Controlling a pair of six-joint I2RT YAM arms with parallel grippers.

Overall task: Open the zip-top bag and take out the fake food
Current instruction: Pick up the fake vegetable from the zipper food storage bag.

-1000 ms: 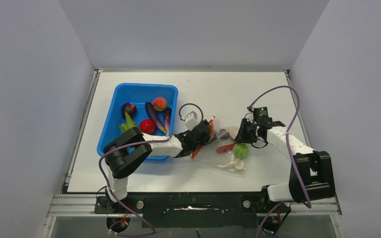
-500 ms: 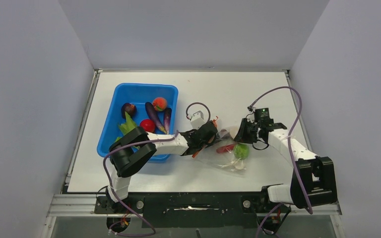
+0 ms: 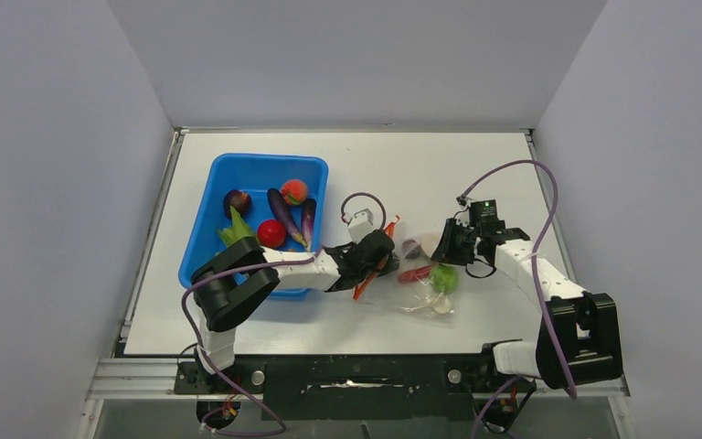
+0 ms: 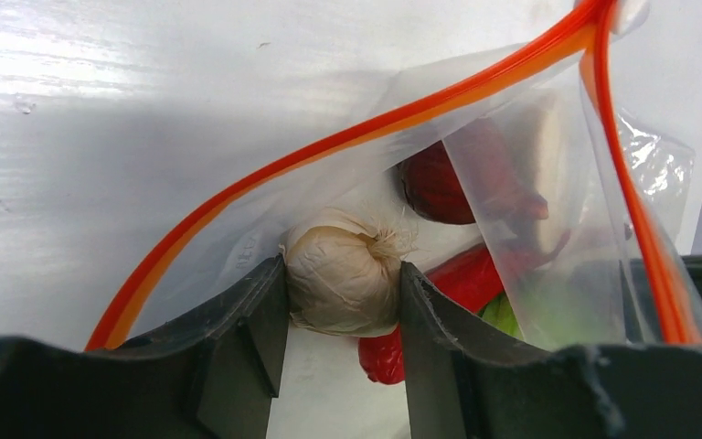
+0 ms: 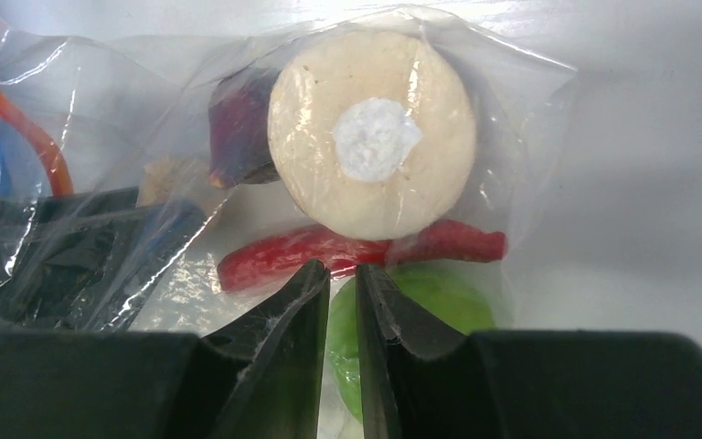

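The zip-top bag [image 3: 418,291] lies mid-table, its orange-red zipper [image 4: 375,128] gaping open. My left gripper [image 3: 382,256] reaches into the mouth; in the left wrist view the left gripper [image 4: 340,291] is shut on a white garlic bulb [image 4: 343,279], both fingers pressing its sides. Behind it lie a red chili [image 4: 462,274] and a dark red round piece [image 4: 434,183]. My right gripper [image 5: 340,274] hovers slightly open over the bag's clear film at the far end, over a green ball [image 5: 439,297], a red chili [image 5: 274,258], a beige mushroom cap [image 5: 372,133] and a purple piece [image 5: 238,137].
A blue bin [image 3: 256,161] at the left holds a red tomato [image 3: 271,232], dark eggplants [image 3: 283,210], a peach [image 3: 294,191] and green pods [image 3: 236,227]. The left arm's forearm crosses the bin's near right corner. Walls close in on three sides.
The left gripper pushed into the bag's mouth and its jaws closed onto the garlic bulb. The right gripper stayed nearly still, slightly open; the bag shifted slightly.
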